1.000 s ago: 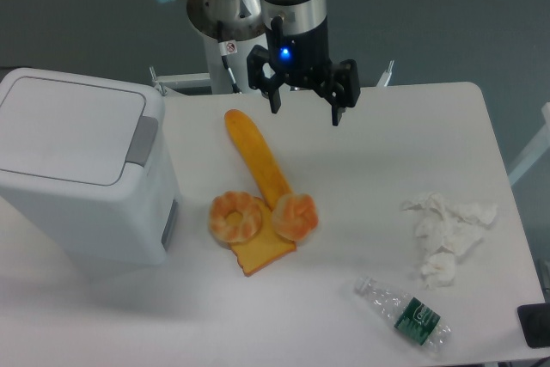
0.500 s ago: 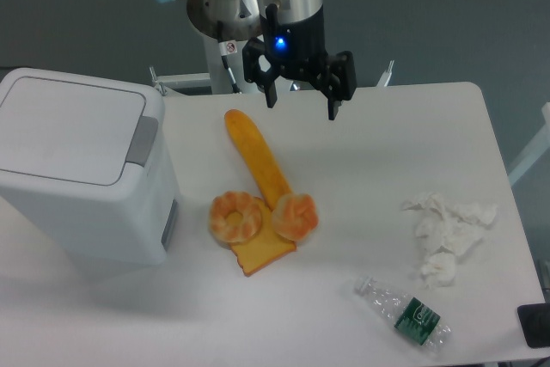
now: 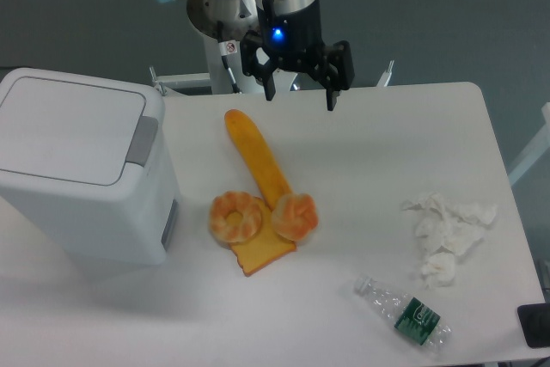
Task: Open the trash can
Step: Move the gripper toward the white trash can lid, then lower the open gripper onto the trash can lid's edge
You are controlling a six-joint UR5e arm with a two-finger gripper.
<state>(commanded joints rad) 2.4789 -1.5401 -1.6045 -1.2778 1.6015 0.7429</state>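
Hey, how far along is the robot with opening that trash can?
Nothing looks done: the trash can has its lid flat and closed. The hand is open and empty, above the table's far edge near the long bread, away from the can. Reaching the grey button strip and pressing remains.

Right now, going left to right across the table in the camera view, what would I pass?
trash can → donut → crumpled tissues. The baguette, toast, gripper and bottle overlap others sideways, so they are left out.
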